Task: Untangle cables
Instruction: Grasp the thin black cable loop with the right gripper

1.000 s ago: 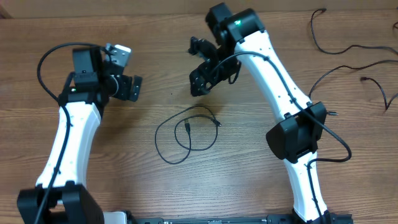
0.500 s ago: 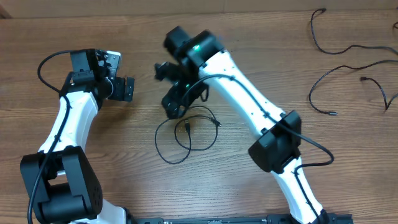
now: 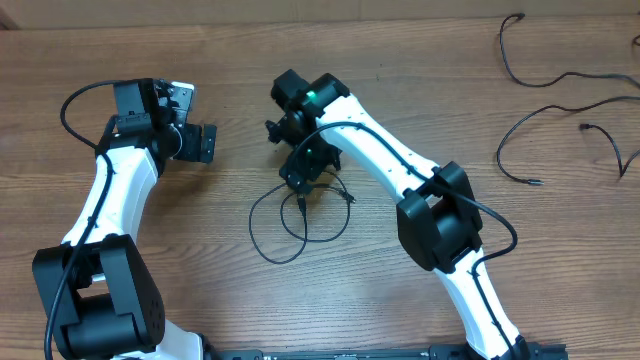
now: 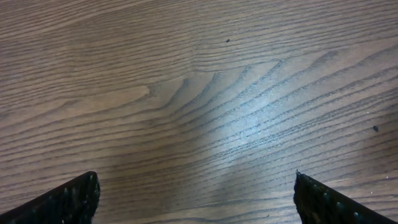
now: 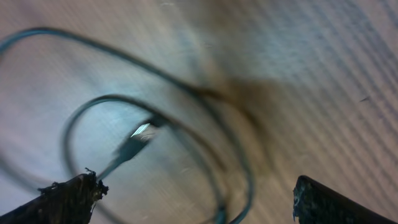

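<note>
Black cable (image 3: 250,222) loops across grained wooden table (image 3: 190,240).

Your overhead view was sharp and evenly lit, but your right wrist view blurred the cable (image 5: 130,148), with glare around its plug.

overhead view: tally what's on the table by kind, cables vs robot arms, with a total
looped cable at centre: 1
cable strands at the right edge, running out of frame: 3
robot arms, left arm and right arm: 2
total: 6
</note>
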Robot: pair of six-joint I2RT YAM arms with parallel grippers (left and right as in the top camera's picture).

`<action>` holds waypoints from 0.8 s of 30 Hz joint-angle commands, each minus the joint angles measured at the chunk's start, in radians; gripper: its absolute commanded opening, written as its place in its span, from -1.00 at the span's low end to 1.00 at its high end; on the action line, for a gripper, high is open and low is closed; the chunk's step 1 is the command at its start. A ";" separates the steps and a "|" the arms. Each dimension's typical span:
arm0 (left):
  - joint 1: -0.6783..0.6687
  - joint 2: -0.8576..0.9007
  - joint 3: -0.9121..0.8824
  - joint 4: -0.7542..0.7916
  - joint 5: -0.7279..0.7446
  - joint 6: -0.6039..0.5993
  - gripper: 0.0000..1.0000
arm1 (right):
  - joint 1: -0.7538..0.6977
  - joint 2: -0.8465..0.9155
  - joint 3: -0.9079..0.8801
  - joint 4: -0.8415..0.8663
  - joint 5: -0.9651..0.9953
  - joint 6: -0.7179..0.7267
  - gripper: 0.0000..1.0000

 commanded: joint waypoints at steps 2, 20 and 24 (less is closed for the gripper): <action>0.002 0.012 0.001 0.005 0.001 -0.014 0.99 | -0.026 0.004 -0.037 0.052 -0.029 -0.003 0.78; 0.002 0.012 0.001 0.004 0.000 -0.013 0.99 | -0.042 0.004 -0.145 0.128 -0.043 -0.004 0.08; 0.002 0.012 0.001 0.004 0.001 -0.014 0.99 | -0.044 0.004 -0.145 0.134 -0.044 -0.003 -0.21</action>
